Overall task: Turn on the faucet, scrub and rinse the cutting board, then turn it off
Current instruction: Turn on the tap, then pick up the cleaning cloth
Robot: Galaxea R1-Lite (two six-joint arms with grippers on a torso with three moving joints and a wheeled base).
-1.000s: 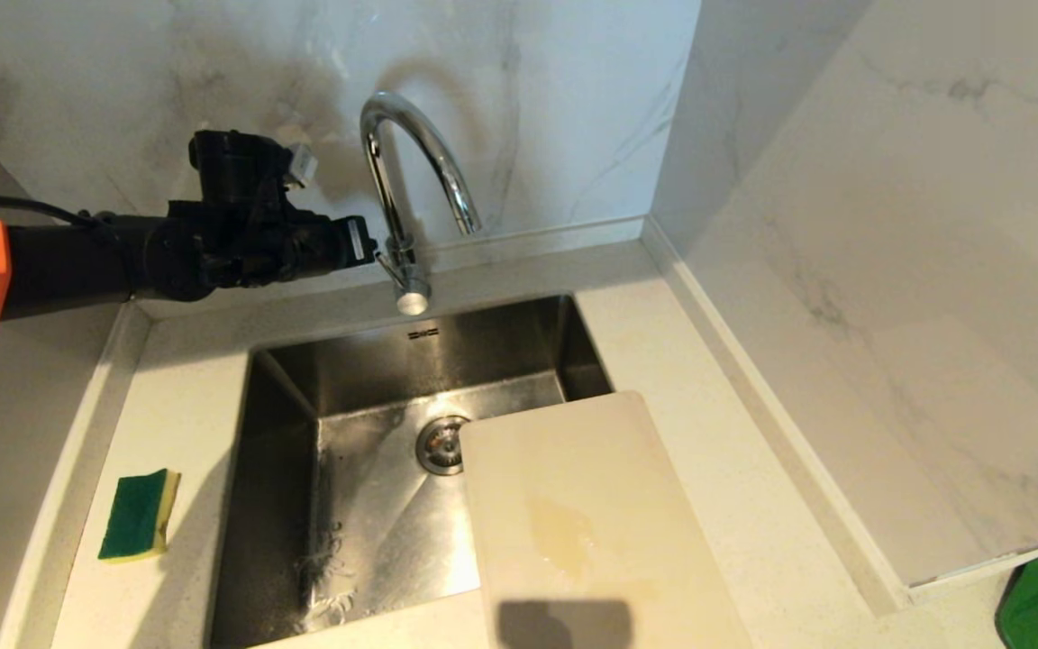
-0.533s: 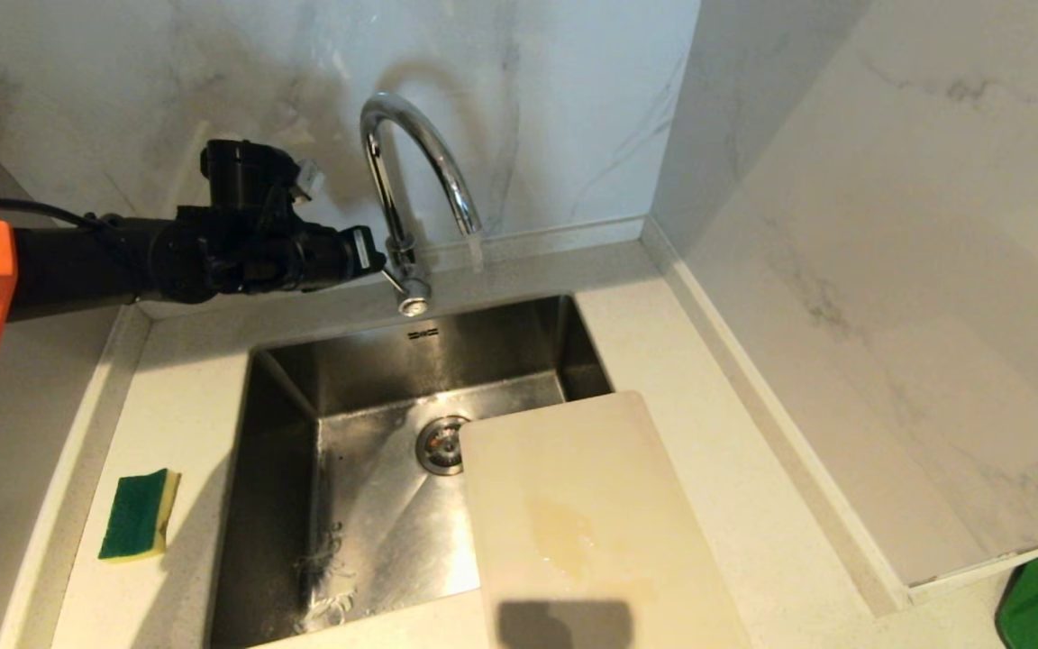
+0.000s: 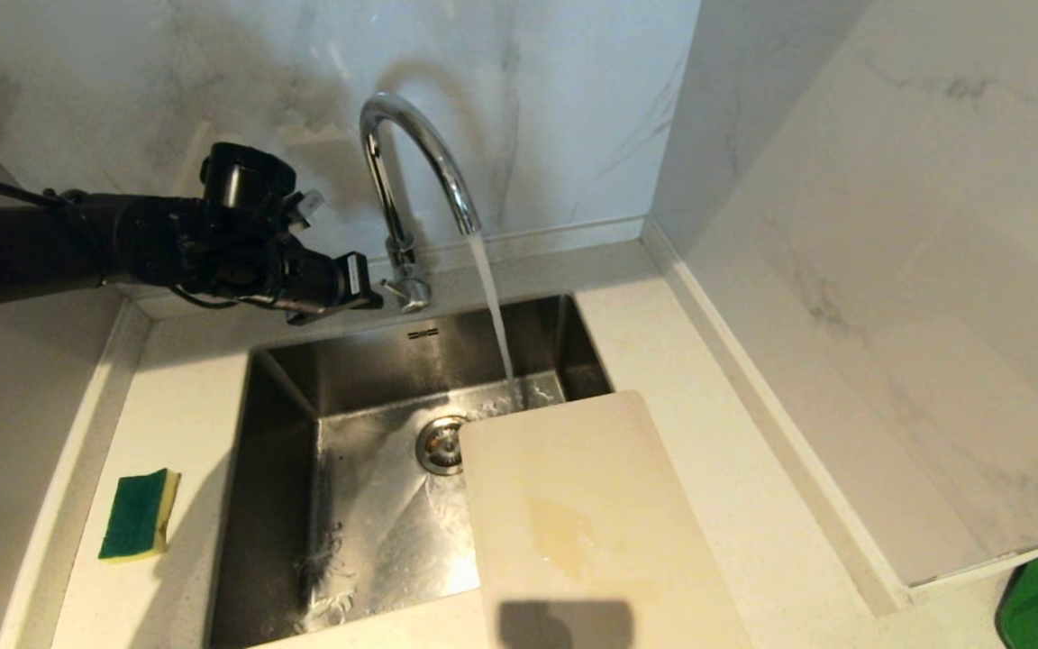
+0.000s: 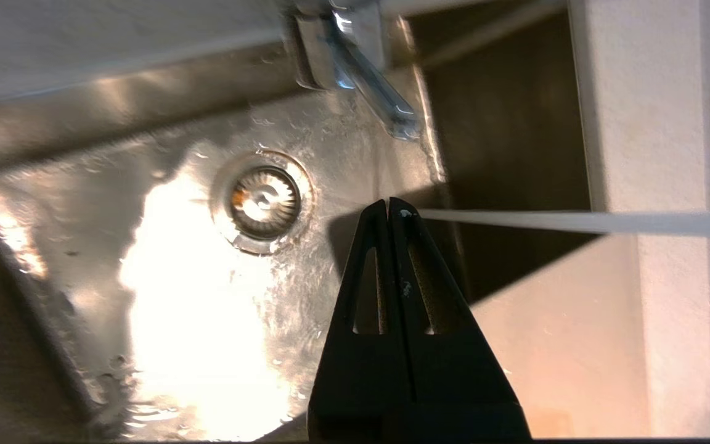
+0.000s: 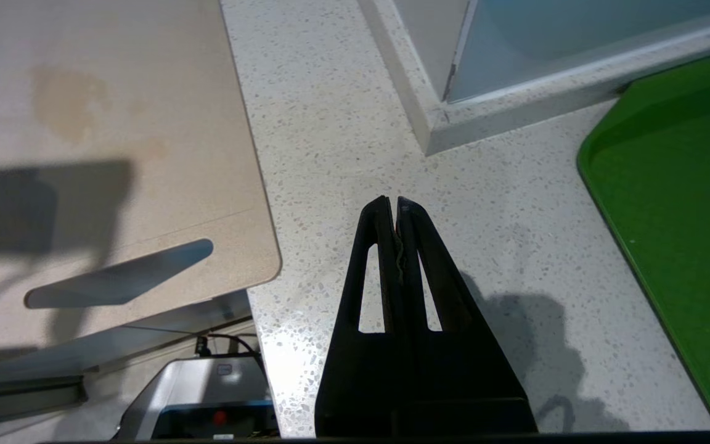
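Water [image 3: 492, 306] pours from the faucet [image 3: 411, 171] beside the cutting board [image 3: 573, 514]; the left gripper [image 3: 366, 279], jaws closed and empty, sits seemingly just beside its lever [image 3: 411, 293].

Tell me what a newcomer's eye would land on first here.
First, the stream of water pouring from the chrome faucet into the steel sink. Next, the black left hand, shut, just beside the faucet's lever. Then the stained cutting board lying over the sink's right edge, and the green sponge on the counter to the sink's left.
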